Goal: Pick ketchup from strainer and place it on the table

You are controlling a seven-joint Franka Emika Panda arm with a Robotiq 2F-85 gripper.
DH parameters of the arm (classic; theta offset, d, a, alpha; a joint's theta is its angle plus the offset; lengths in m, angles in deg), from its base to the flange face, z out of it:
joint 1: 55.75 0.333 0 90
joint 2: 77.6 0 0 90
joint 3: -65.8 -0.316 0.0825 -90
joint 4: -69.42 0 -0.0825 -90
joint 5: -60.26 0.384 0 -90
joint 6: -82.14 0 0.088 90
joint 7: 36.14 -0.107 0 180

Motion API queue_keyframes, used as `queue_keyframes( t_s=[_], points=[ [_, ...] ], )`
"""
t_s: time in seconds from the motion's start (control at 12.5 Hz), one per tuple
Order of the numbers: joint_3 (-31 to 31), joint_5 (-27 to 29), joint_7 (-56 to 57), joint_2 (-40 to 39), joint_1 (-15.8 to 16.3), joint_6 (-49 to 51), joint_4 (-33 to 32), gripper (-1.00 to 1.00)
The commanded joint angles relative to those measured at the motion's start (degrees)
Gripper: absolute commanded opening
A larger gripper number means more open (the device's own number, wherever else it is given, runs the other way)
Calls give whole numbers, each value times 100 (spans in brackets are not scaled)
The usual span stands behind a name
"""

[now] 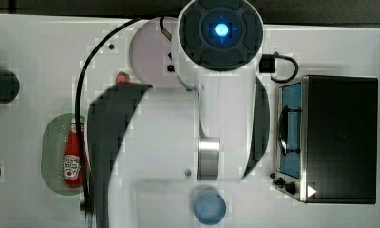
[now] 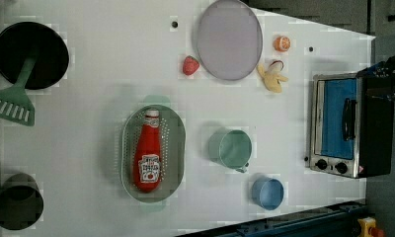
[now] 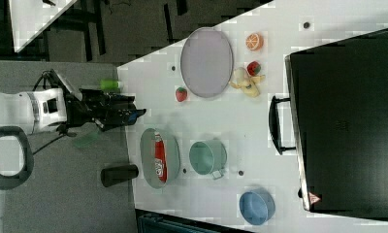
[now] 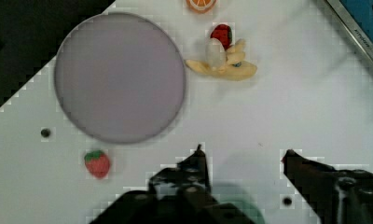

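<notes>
A round grey plate lies near the left view's top edge, with a small strawberry just beside its left rim and a peeled banana beside its right. An orange slice sits above the banana. A green mug stands mid-scene, a blue cup below it. A toaster oven occupies the left view's right side. A black pan holds a green spatula.
</notes>
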Motion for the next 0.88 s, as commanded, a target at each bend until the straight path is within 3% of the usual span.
queue_keyframes(
  t_s=[0.08, 0.24, 0.56, 0.88],
  points=[
    [-257, 119, 167, 1667, -730, 78, -1667, 59],
    [-328, 128, 168, 1646, -706, 21, -1666, 99],
    [-1034, 134, 169, 1423, -521, -345, -1664, 100],
    [-2276, 133, 169, 1085, -446, -728, -1667, 100]
  ],
)
